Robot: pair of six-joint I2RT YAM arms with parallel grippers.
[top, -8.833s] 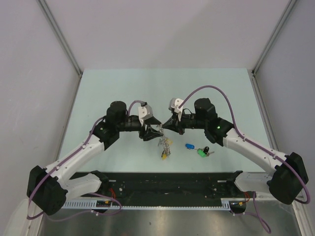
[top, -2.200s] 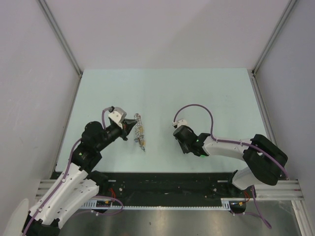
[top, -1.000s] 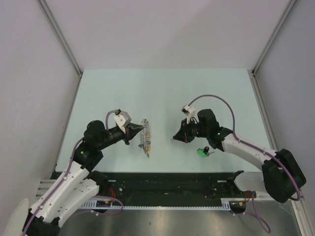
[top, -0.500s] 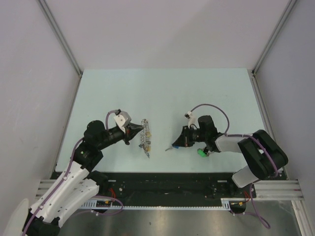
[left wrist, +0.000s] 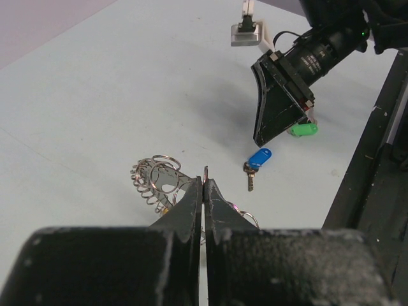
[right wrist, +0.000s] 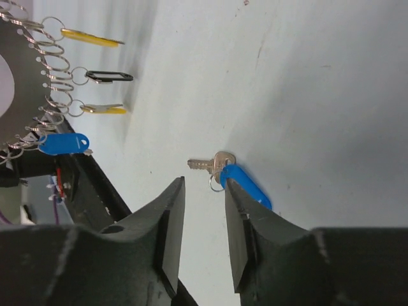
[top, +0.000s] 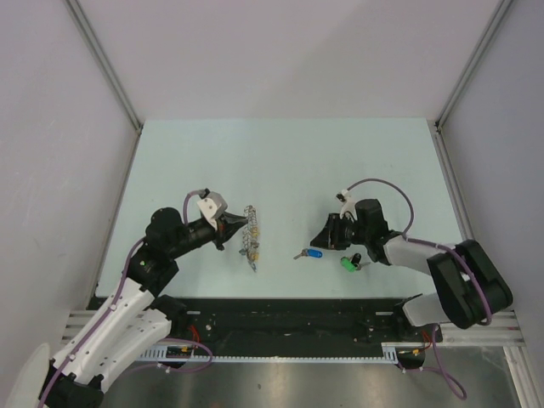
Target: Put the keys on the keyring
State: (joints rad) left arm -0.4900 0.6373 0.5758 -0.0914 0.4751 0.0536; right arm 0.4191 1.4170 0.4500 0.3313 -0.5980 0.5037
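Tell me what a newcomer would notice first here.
The left claw, shut on the keyring, holds it on edge left of centre, with coloured keys hanging from its loops. Right of centre, a blue key lies loose on the table just off the parted tips of the right claw, a green key nearby.

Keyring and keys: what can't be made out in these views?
- Top view: keys hung on the keyring are too small to count.
- Left wrist: shut fingers of the left gripper cover the keyring's near part, hiding the pinch point.
- Left wrist: only the green key's tag shows clearly, beside the right gripper.
- Right wrist: the keyring is cut off by the left edge; the green key is out of frame.
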